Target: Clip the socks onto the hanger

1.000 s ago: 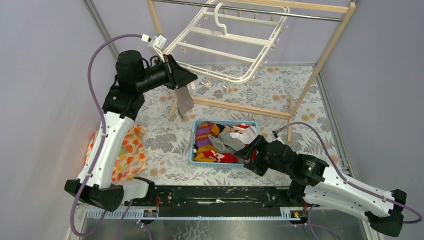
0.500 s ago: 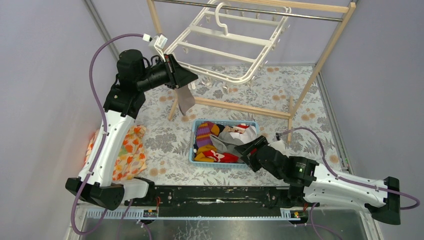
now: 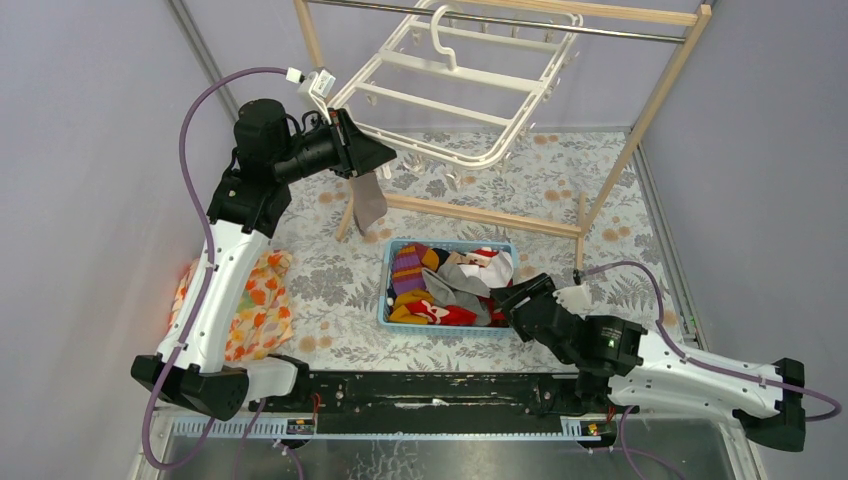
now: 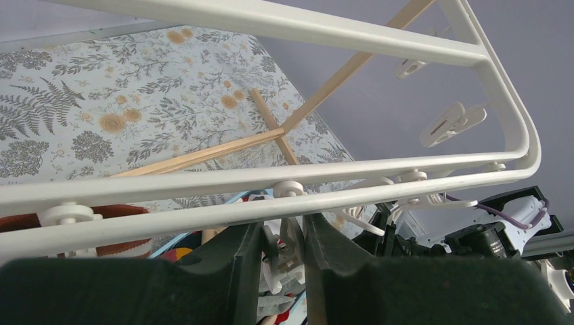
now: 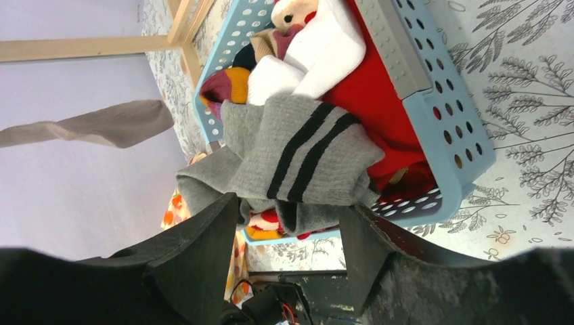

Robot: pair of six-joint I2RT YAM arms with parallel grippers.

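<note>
The white hanger point(image 3: 470, 80) hangs from the rack's rail. My left gripper point(image 3: 385, 155) is at its near left corner, shut on a white clip point(image 4: 292, 247) under the frame bars point(image 4: 271, 183). A plain grey sock point(image 3: 368, 200) hangs straight down below that gripper; it also shows in the right wrist view point(image 5: 101, 125). My right gripper point(image 3: 515, 300) is open at the front right corner of the blue basket point(image 3: 385, 290). Its fingers point(image 5: 203, 237) stand either side of a grey sock with black stripes point(image 5: 298, 159), which lies on top of the pile.
The pale wooden rack point(image 3: 480, 215) stands over the back of the floral mat. The basket holds red, orange and purple-striped clothes point(image 3: 410, 268). An orange floral cloth point(image 3: 255, 300) lies at the left by the left arm. Walls close both sides.
My right gripper has shifted a little to the right along the basket's front corner and its arm has swung lower. The left arm and hanging sock have barely moved.
</note>
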